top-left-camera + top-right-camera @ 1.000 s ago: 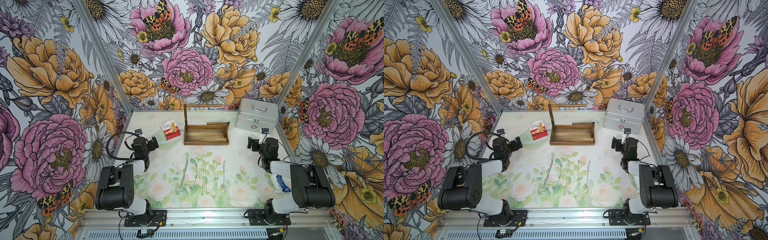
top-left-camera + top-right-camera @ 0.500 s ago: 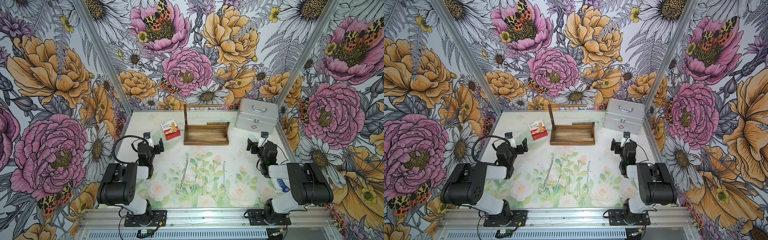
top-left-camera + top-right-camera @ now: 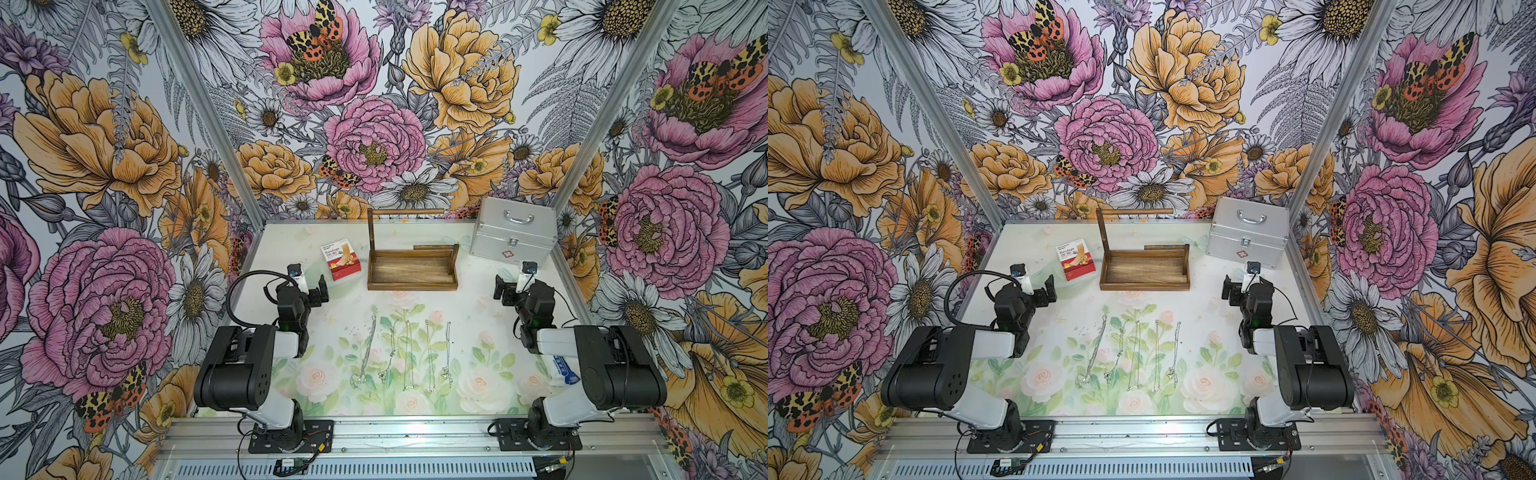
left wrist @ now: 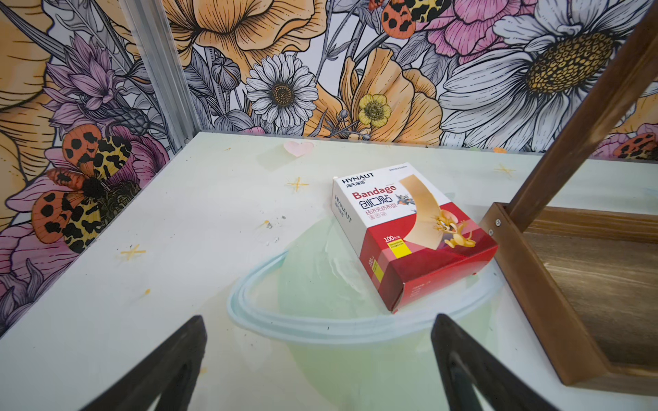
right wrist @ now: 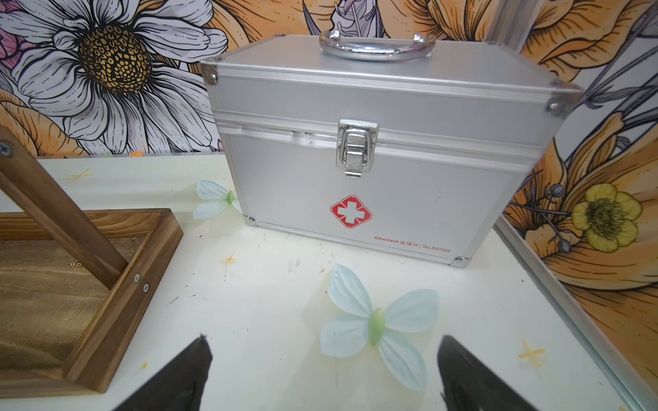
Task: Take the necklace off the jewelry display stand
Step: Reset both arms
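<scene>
The dark brown jewelry display stand (image 3: 411, 286) (image 3: 1144, 286) stands at the back centre of the table. Its top rod (image 3: 405, 212) is bare and its tray holds nothing. Several thin silver necklaces (image 3: 428, 357) (image 3: 1156, 357) lie side by side on the table in front of it. My left gripper (image 3: 313, 291) (image 4: 319, 318) is open over the table, left of the stand's tray wall (image 4: 534, 284). My right gripper (image 3: 505, 289) (image 5: 324, 338) is open too, right of the stand (image 5: 117, 302). Neither holds anything.
A red and white bandage box (image 3: 340, 264) (image 4: 409, 231) lies just left of the stand. A silver metal case (image 3: 515, 232) (image 5: 374, 142) stands at the back right corner. A white and blue tube (image 3: 563, 370) lies under the right arm. Walls enclose three sides.
The left gripper has swung right, toward the bandage box and stand. The right gripper has hardly moved. Both stay open.
</scene>
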You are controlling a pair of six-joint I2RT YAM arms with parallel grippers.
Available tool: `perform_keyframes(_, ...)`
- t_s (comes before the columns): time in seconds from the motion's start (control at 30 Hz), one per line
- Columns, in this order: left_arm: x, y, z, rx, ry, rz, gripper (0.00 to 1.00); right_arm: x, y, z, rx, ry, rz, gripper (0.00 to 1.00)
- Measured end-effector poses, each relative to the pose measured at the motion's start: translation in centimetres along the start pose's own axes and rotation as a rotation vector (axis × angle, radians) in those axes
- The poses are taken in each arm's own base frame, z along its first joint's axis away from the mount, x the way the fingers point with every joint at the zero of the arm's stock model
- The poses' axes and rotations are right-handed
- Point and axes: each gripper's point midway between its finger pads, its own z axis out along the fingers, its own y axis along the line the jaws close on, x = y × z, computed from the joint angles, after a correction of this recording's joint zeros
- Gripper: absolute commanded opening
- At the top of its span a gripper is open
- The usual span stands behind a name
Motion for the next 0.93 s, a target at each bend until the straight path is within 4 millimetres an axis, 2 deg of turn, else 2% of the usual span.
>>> perform_keyframes(0.93, 0.0, 1.0, 0.0, -0.028, -0.001, -0.007, 0.99, 0.0, 0.0, 0.0, 0.002, 0.000, -0.001, 1.00)
